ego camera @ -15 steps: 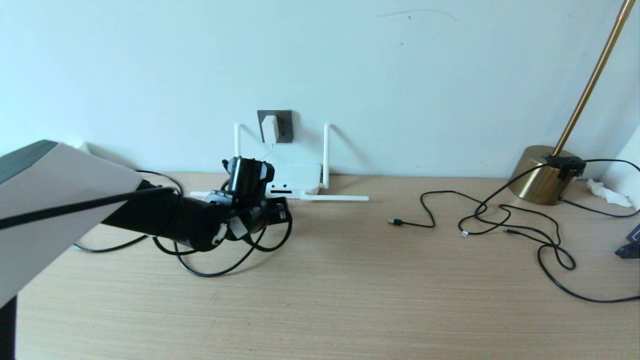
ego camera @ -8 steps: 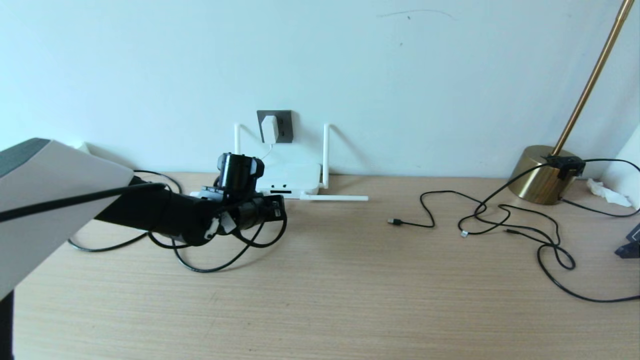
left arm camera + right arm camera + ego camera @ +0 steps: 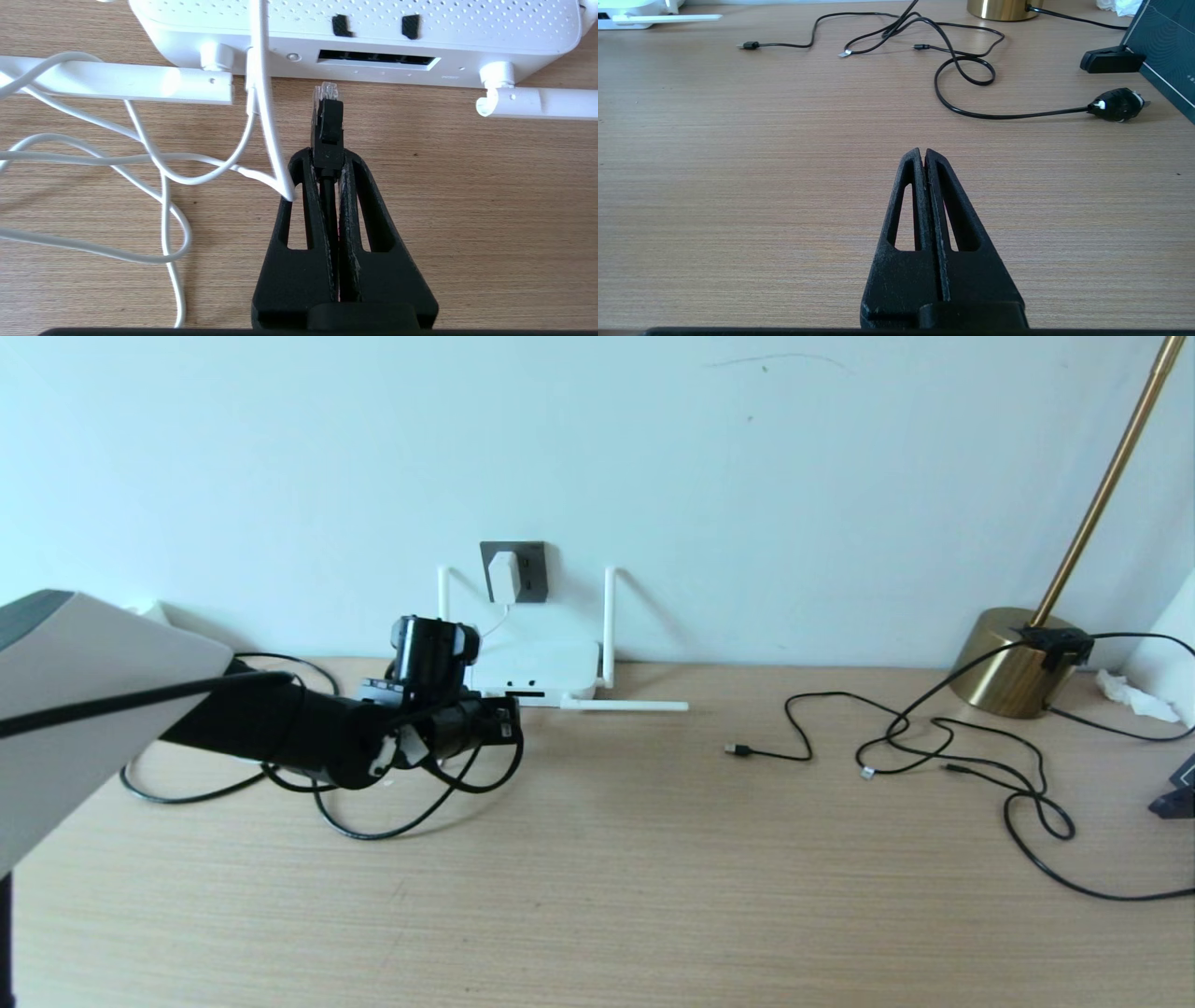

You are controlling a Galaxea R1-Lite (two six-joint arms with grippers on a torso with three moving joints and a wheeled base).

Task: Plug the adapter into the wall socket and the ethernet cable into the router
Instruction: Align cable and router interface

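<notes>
The left hand (image 3: 328, 156) pinched the ethernet cable (image 3: 328, 122), its plug just short of the router (image 3: 364, 28); misalignment with the port might jam it.

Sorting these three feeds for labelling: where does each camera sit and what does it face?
Head: up high, facing the wall socket; left arm shows.
Left wrist: behind the left gripper, shut on the black ethernet cable, facing the flat white router.
Right wrist: behind the shut right gripper, facing the wooden table.
Head and left wrist share the router.
</notes>
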